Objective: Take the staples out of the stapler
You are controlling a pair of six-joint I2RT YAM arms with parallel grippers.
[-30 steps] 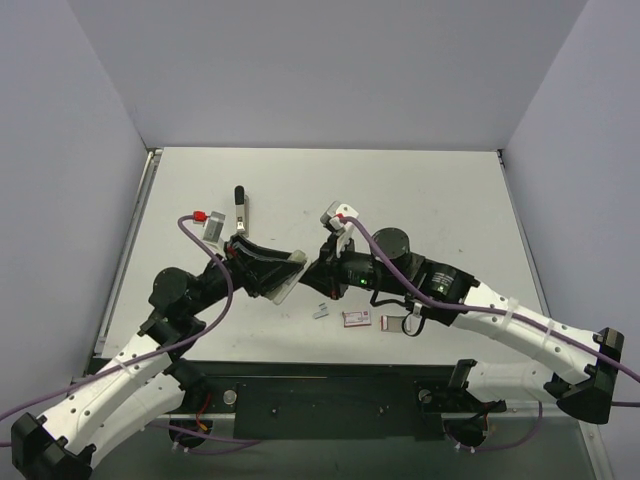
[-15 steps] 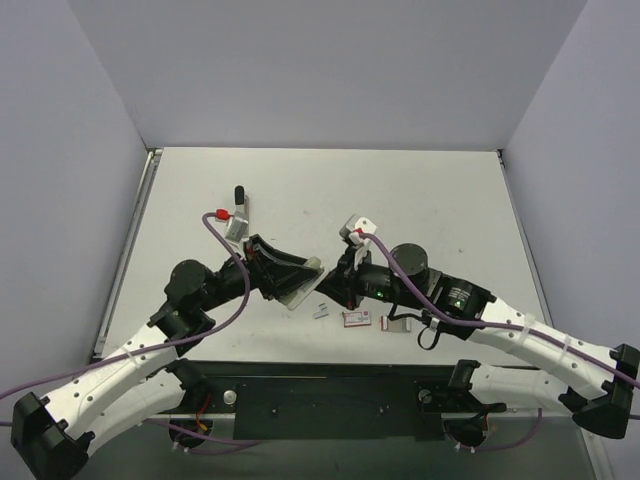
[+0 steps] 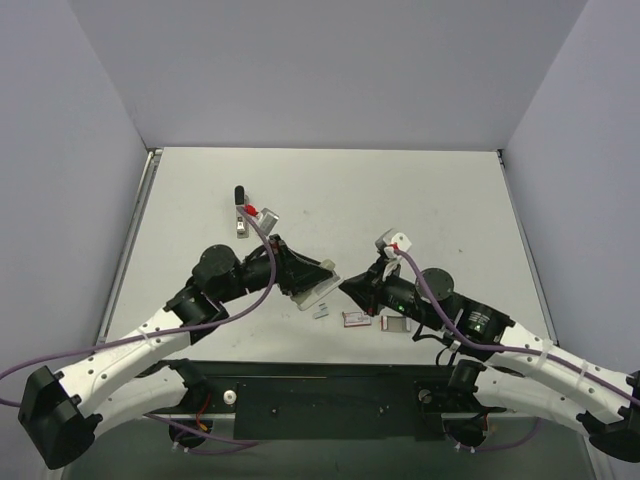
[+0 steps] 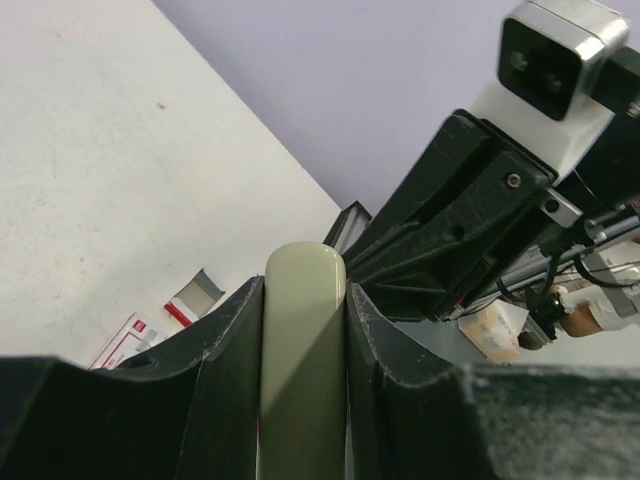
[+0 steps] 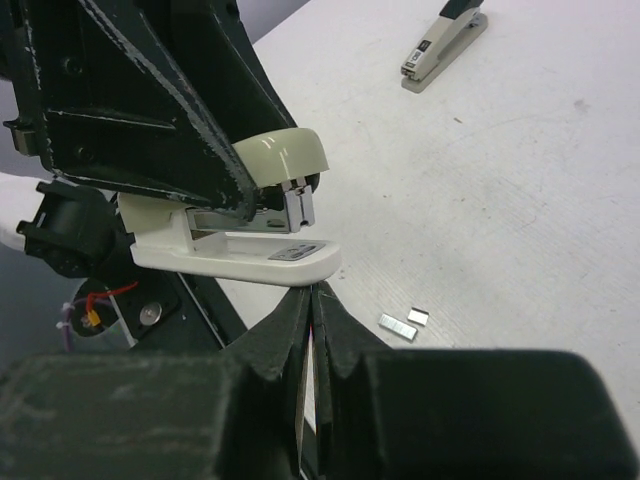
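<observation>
Bounding edges: the pale table (image 3: 430, 200) meets grey walls on the left, far and right sides; the arm bases sit along the near edge.
Open room: both grippers meet high over the near middle of the table, with broad open surface beyond them toward the far wall and to the right.
Left gripper (image 3: 310, 280): clenched on the cream stapler (image 5: 240, 258), its black fingers (image 5: 190, 120) pinching the rounded top arm from both sides; the wrist view shows the cream top (image 4: 305, 330) wedged tight between the pads.
Cream stapler position: held above the table and apart from it, base roughly level, nose toward the right arm, with the metal magazine end showing at the front.
Right gripper (image 5: 312, 300): fingers pressed together with nothing between them, the tip right at the front lip of the stapler's base; whether it touches cannot be told.
Staples (image 5: 397, 327): two short silver strips lying flat on the table, just beyond the right gripper's tip and below the held stapler's nose.
Nearby things: a red-pink box (image 3: 356, 318) and a clear-silver box (image 3: 395, 323) lie just right of the staples, under the right arm's wrist.
Second stapler (image 3: 241, 210): grey with a black end, resting on the table left of centre toward the far side, just beyond the left gripper.
</observation>
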